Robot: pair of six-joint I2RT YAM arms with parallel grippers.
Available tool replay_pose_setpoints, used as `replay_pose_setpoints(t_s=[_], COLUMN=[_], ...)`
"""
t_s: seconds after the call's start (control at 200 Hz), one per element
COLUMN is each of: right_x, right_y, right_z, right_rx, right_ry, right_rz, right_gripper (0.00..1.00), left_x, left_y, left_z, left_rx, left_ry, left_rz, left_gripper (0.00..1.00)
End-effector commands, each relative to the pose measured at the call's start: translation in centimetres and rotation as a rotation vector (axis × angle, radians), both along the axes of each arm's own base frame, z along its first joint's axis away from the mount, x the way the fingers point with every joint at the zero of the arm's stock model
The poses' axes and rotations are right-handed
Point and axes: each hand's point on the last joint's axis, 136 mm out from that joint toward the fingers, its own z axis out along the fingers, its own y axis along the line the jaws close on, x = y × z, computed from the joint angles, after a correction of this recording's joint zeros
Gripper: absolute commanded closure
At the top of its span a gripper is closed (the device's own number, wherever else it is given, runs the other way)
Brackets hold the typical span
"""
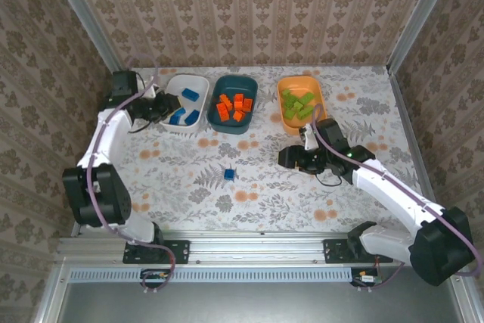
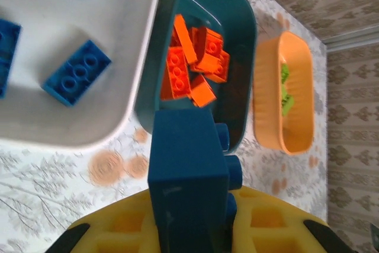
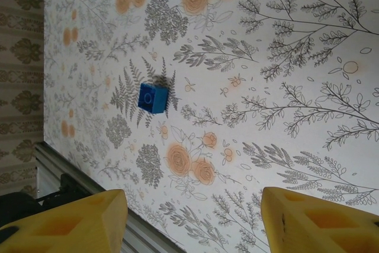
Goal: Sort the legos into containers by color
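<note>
Yellow fingers [image 2: 118,229] of the left gripper [image 2: 189,232] were clamped on a blue brick [image 2: 186,170], which stood up between them with its studs toward the right of the wrist view. Beyond this brick lay the white bin [image 2: 89,134], which contained other blue bricks [image 2: 76,72]. Just beside it was the teal bin [image 2: 237,34], holding a heap of orange bricks [image 2: 190,63]. Past that, set a little apart, was the orange bin [image 2: 266,117] with green bricks [image 2: 286,93]. Seen from above, the left arm [image 1: 106,141] reached to the far left of the table, and its gripper was at the left side of the white bin.

The right gripper [image 3: 192,220] had its yellow fingers apart, with nothing between them, above the flowered table [image 3: 284,57]. A single loose blue brick [image 3: 153,98] lay on the table ahead of those fingers, well apart from all three bins. From above, the right arm [image 1: 378,179] crossed from the near right toward the table's middle. The loose blue brick lay to the left of its gripper, on the near side of the teal bin.
</note>
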Motion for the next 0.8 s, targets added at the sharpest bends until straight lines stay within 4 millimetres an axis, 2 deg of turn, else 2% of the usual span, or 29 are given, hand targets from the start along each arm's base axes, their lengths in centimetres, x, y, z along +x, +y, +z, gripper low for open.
replay_pose_setpoints(t_s=[0.0, 0.195, 0.29, 0.32, 0.435, 0.615, 0.795], right_x=[-0.4, -0.3, -0.2, -0.3, -0.5, -1.1, -1.9], right_y=[0.7, 3.5, 4.9, 5.4, 6.8, 7.9, 7.9], right_z=[-1.3, -2.1, -2.2, -3.1, -3.5, -4.4, -4.4], right_rx=[-0.051, -0.137, -0.151, -0.167, -0.181, -0.21, -0.234], right_ry=[0.011, 0.02, 0.022, 0.047, 0.05, 0.073, 0.077], right_rz=[0.056, 0.152, 0.19, 0.202, 0.237, 0.272, 0.275], right_gripper=[0.35, 0.32, 0.31, 0.3, 0.29, 0.27, 0.26], left_x=[1.2, 3.2, 4.0, 4.3, 5.1, 6.1, 7.8], left_y=[1.2, 2.0, 2.2, 2.1, 1.8, 1.5, 1.3], left_z=[-2.1, -5.5, -6.2, -6.3, -6.7, -8.1, -9.4], left_rx=[0.118, 0.25, 0.29, 0.3, 0.347, 0.404, 0.416], left_ry=[0.057, 0.155, 0.178, 0.181, 0.184, 0.208, 0.218], left_rz=[-0.017, -0.06, -0.075, -0.081, -0.102, -0.129, -0.132], left_gripper=[0.82, 0.84, 0.84, 0.84, 0.84, 0.84, 0.84])
